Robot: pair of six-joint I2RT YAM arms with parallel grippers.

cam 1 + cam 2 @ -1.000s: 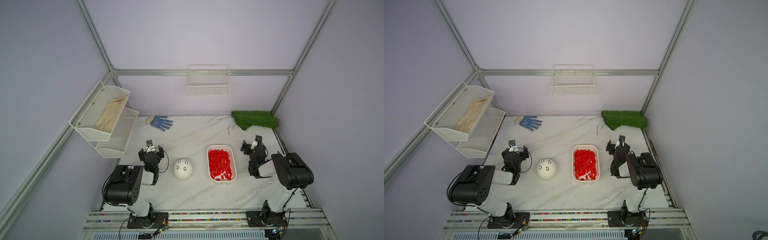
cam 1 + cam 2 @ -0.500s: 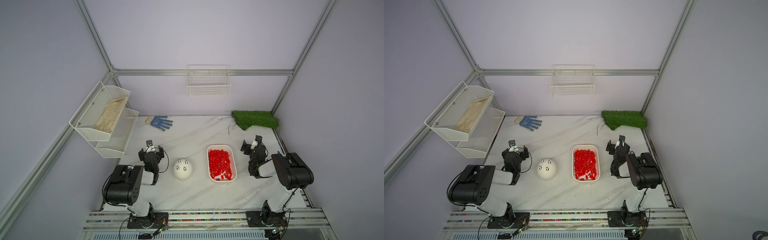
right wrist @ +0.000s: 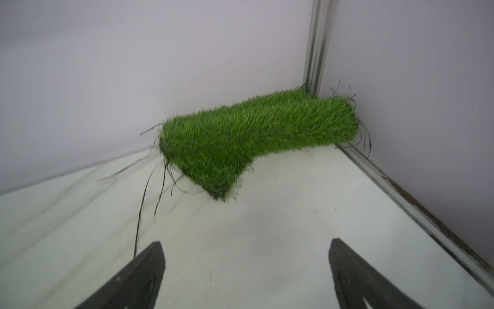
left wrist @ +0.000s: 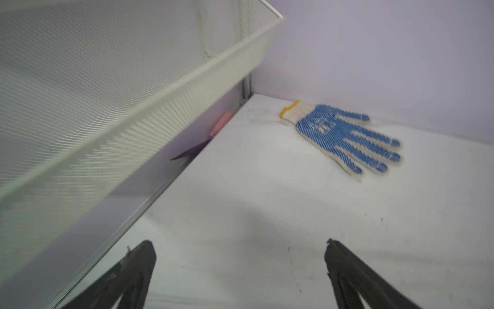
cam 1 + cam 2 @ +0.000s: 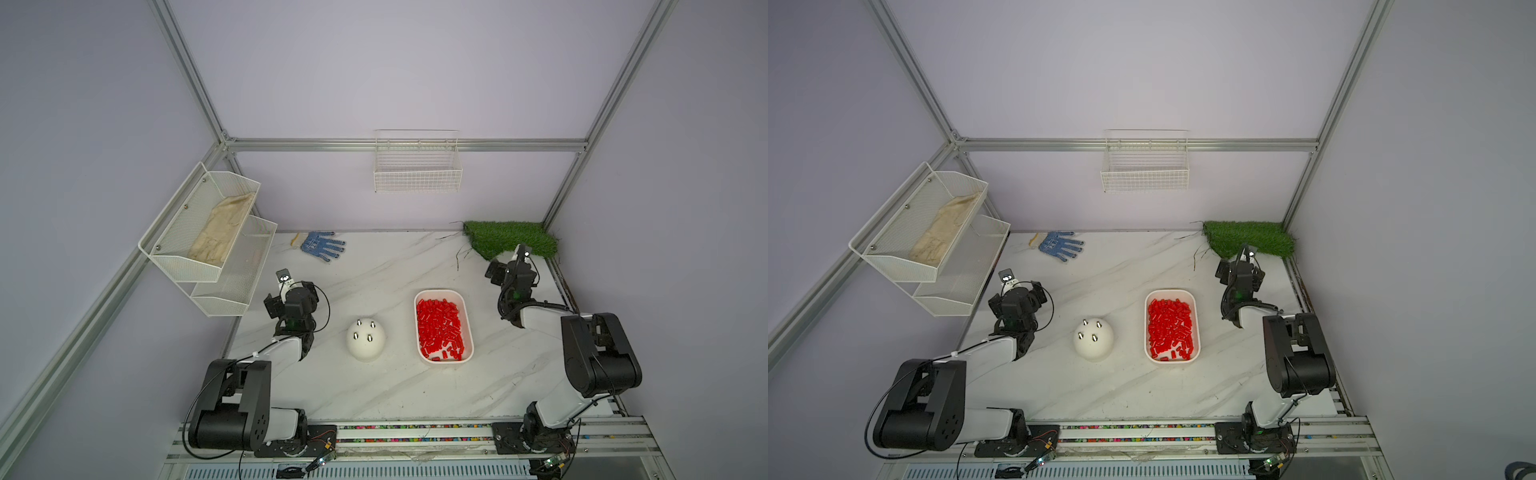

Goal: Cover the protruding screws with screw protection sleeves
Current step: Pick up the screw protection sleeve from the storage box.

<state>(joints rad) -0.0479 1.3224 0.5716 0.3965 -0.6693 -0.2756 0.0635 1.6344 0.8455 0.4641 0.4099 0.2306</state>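
A white dome (image 5: 365, 347) (image 5: 1093, 347) sits mid-table with several silver protruding screws (image 5: 368, 338) (image 5: 1094, 338) standing bare on its top. To its right, a white tray (image 5: 442, 292) (image 5: 1170, 292) is filled with red screw protection sleeves (image 5: 440, 328) (image 5: 1170, 328). The left arm's wrist (image 5: 293, 305) rests left of the dome, facing the back wall. Over bare tabletop my left gripper (image 4: 239, 243) is open and empty. The right arm's wrist (image 5: 515, 282) lies right of the tray, and my right gripper (image 3: 246, 244) is open and empty too. Neither wrist view shows dome or tray.
A blue dotted glove (image 5: 322, 245) (image 4: 344, 136) lies at the back left. A green grass mat (image 5: 509, 243) (image 3: 256, 133) fills the back right corner. A two-tier mesh shelf (image 5: 208, 237) (image 4: 107, 93) overhangs the left edge, with a pink-handled knife (image 4: 222, 124) beneath. A wire basket (image 5: 417, 170) hangs on the back wall.
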